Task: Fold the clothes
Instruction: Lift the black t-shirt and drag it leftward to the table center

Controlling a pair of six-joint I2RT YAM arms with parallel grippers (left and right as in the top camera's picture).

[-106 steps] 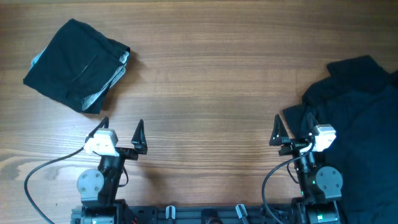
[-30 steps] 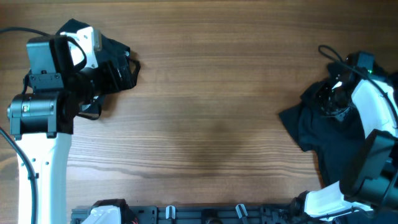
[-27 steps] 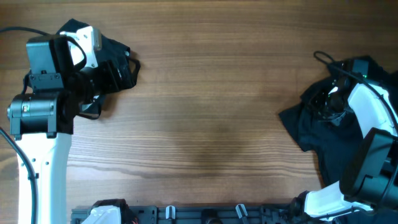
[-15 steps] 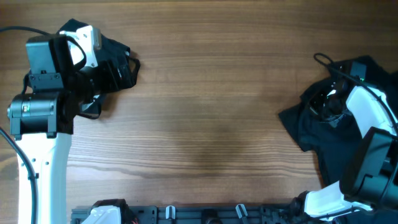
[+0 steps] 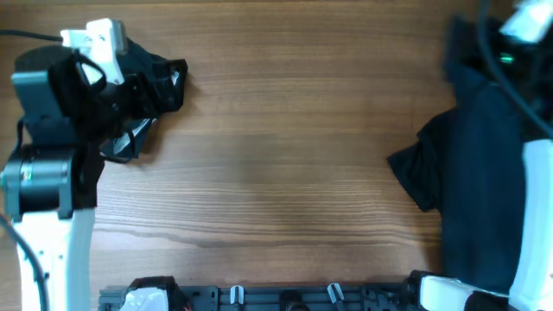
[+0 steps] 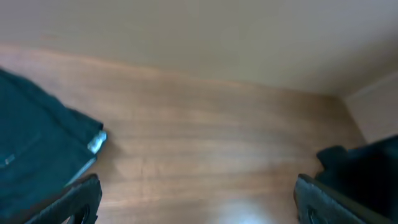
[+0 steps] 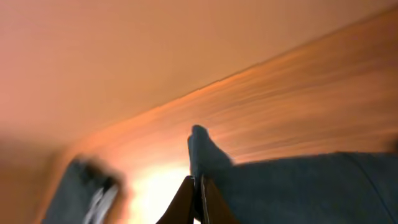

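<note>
Two dark garments are in view. The folded one [image 5: 164, 79] lies at the table's far left, partly under my left arm [image 5: 52, 147]; in the left wrist view its edge [image 6: 37, 155] sits at the lower left. My left gripper [image 6: 202, 205] stands wide open over that bundle. The unfolded dark shirt [image 5: 479, 173] hangs stretched along the right edge, one sleeve [image 5: 415, 164] pointing left. My right gripper [image 7: 198, 196] is shut on a fold of this shirt [image 7: 298, 186] and holds it raised off the table.
The wooden table [image 5: 294, 130] stretches between the two garments. The arm bases and a black rail [image 5: 276, 298] line the near edge. My right arm's white link [image 5: 531, 225] stands over the lifted shirt. A pale wall [image 6: 205, 31] rises behind the table.
My right gripper closed on the shirt and rose with it, pulling the fabric up and stretching it long. My left arm shifted well up over the folded garment, still open.
</note>
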